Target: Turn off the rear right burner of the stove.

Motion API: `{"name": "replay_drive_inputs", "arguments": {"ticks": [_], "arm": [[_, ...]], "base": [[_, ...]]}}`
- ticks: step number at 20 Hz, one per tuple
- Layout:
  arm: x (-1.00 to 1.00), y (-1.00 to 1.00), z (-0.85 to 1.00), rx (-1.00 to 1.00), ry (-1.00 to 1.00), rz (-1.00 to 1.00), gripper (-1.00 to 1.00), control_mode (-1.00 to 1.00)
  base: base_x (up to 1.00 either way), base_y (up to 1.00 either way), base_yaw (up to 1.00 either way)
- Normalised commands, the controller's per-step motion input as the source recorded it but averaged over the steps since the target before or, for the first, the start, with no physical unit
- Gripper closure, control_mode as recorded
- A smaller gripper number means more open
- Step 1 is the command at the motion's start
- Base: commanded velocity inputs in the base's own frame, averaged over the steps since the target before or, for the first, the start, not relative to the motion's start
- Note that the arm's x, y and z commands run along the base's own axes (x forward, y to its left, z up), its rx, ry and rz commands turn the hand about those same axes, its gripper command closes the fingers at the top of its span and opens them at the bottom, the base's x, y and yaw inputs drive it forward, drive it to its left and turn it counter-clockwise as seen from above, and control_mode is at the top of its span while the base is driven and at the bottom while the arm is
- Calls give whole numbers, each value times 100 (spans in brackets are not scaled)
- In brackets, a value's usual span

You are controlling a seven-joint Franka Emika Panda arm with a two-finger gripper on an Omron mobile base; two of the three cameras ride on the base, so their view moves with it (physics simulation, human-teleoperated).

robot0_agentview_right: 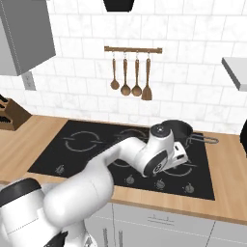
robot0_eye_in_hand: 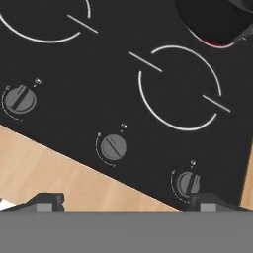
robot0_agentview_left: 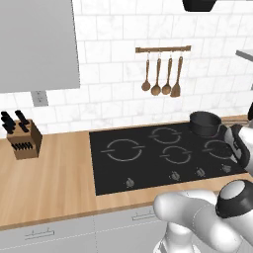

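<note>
Gripper [robot0_eye_in_hand: 123, 201], fingertips apart and empty, hovered at the frame's bottom above the stove [robot0_eye_in_hand: 148, 59]; no knob was touched, and a red glow under the pot [robot0_eye_in_hand: 212, 20] suggested the burner remained on.

pot [robot0_eye_in_hand: 217, 20] cut off by top edge, stove [robot0_agentview_right: 96, 154] partly behind arm
</note>
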Motion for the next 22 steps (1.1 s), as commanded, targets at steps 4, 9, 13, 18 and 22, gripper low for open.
{"name": "replay_drive_inputs", "arguments": {"ticks": [4,9,13,18,22], "arm": [[-16,0,-40,0,1,8,-100,-100],[-2,25,-41,0,0,1,-100,-100],[0,34,-27,0,1,0,-100,-100],[0,8,-7,0,0,-3,-100,-100],[0,0,0,0,0,-7,-100,-100]], "base": [[0,0,0],[0,0,0],[0,0,0],[0,0,0],[0,0,0]]}}
